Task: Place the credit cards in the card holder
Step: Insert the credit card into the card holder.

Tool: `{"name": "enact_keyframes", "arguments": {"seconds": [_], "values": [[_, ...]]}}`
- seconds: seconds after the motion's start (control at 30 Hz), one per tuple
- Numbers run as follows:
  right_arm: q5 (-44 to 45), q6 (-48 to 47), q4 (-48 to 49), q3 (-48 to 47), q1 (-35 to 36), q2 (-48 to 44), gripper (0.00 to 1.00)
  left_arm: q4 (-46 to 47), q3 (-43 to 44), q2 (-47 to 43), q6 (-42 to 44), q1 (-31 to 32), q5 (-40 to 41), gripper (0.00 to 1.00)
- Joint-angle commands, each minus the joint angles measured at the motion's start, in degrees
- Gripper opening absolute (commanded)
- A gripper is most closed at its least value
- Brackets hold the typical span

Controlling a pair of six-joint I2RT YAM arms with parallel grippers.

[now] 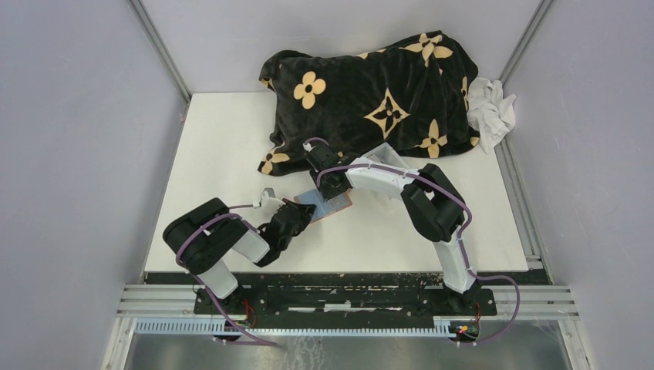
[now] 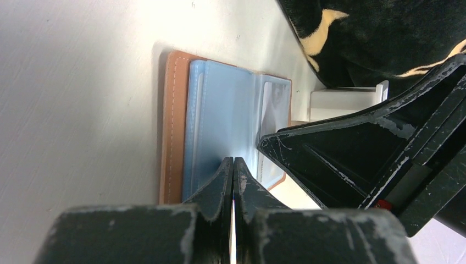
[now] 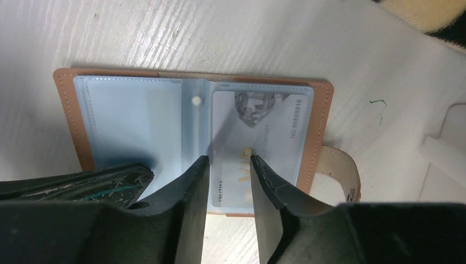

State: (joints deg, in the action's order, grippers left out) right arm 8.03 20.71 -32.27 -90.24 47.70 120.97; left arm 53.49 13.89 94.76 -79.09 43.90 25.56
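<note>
The brown card holder [image 3: 66, 110] lies open on the white table, pale blue clear sleeves facing up. It also shows in the top view [image 1: 333, 205] and the left wrist view [image 2: 173, 121]. A grey-silver credit card [image 3: 264, 126] sits in the right sleeve, its near end at the holder's edge. My right gripper [image 3: 227, 159] is open, one jaw at that card's left edge and the other over its middle. My left gripper [image 2: 233, 160] is shut, tips resting on the left blue sleeve [image 2: 220, 110]. No other cards show.
A black blanket with tan flowers [image 1: 370, 92] covers the back of the table, with a white cloth [image 1: 490, 112] at its right. A clear plastic tray [image 3: 439, 154] lies just beside the holder. The holder's tan strap [image 3: 340, 170] sticks out toward the tray.
</note>
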Motion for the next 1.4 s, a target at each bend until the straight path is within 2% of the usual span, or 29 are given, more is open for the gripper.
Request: {"name": "enact_keyframes", "arguments": {"seconds": [0.0, 0.07, 0.2, 0.3, 0.43, 0.57, 0.7, 0.77, 0.83, 0.9, 0.97, 1.0, 1.03, 1.07, 1.1, 1.13, 1.23, 1.37], "values": [[1.5, -0.2, -0.7, -0.4, -0.8, -1.2, 0.45, -8.3, 1.3, -1.5, 1.9, -1.0, 2.8, 0.03], [1.1, -0.4, -0.6, -0.9, -0.7, -2.0, 0.51, -9.1, 1.6, -2.7, 2.9, -1.5, 3.0, 0.04], [0.6, -0.9, -0.8, -2.2, -0.7, -3.4, 0.58, -11.9, 2.9, -5.9, 5.9, -2.1, 3.6, 0.07], [0.7, -1.9, -0.4, -2.9, -0.7, -4.6, 0.61, -16.0, 4.4, -9.4, 9.0, -2.2, 4.9, 0.13], [1.2, -3.4, 1.7, -2.9, -0.7, -7.0, 0.65, -21.6, 7.0, -14.2, 13.4, -2.2, 6.8, 0.22], [2.3, -5.7, 4.2, -2.8, -0.7, -9.2, 0.65, -25.7, 8.6, -19.2, 17.6, -2.2, 9.1, 0.26], [8.4, -10.2, 8.3, -2.4, -0.7, -11.7, 0.65, -29.7, 10.9, -24.3, 22.8, -2.1, 10.2, 0.28], [13.9, -11.5, 14.7, 0.1, -0.8, -13.7, 0.63, -32.4, 12.3, -27.0, 25.5, -1.9, 11.4, 0.29], [20.7, -10.2, 19.2, 2.0, -1.4, -14.9, 0.47, -34.3, 12.7, -29.3, 27.5, -1.8, 12.6, 0.31], [19.3, -7.1, 17.8, 0.2, -3.6, -15.0, 0.41, -35.6, 12.9, -31.1, 29.3, -1.8, 14.0, 0.31], [14.6, -3.4, 17.0, -0.7, -6.8, -14.8, 0.4, -37.1, 13.1, -32.3, 30.0, -1.8, 15.1, 0.33], [12.0, -2.0, 16.5, -1.0, -8.3, -14.6, 0.42, -37.4, 13.0, -32.7, 30.2, -1.8, 15.3, 0.35], [9.1, -1.0, 16.3, -0.9, -10.0, -14.8, 0.55, -37.3, 12.7, -33.1, 30.2, -1.8, 15.2, 0.37], [6.0, -0.5, 16.5, -0.2, -11.5, -15.1, 0.77, -37.0, 12.3, -33.4, 30.3, -1.8, 15.0, 0.4], [2.9, -0.6, 17.0, 0.8, -12.7, -15.7, 0.92, -36.7, 12.0, -33.5, 30.5, -1.8, 14.7, 0.46], [1.2, -0.8, 17.9, 1.8, -13.6, -16.2, 1.0, -36.6, 11.9, -33.6, 30.6, -1.8, 14.5, 0.51], [1.1, -3.2, 18.9, 4.3, -14.8, -17.7, 1.0, -36.6, 11.8, -33.5, 31.5, -1.8, 13.8, 0.57], [8.4, -6.2, 15.0, 4.0, -15.5, -17.2, 0.96, -36.9, 11.8, -34.0, 32.3, -1.8, 13.6, 0.61]]}}
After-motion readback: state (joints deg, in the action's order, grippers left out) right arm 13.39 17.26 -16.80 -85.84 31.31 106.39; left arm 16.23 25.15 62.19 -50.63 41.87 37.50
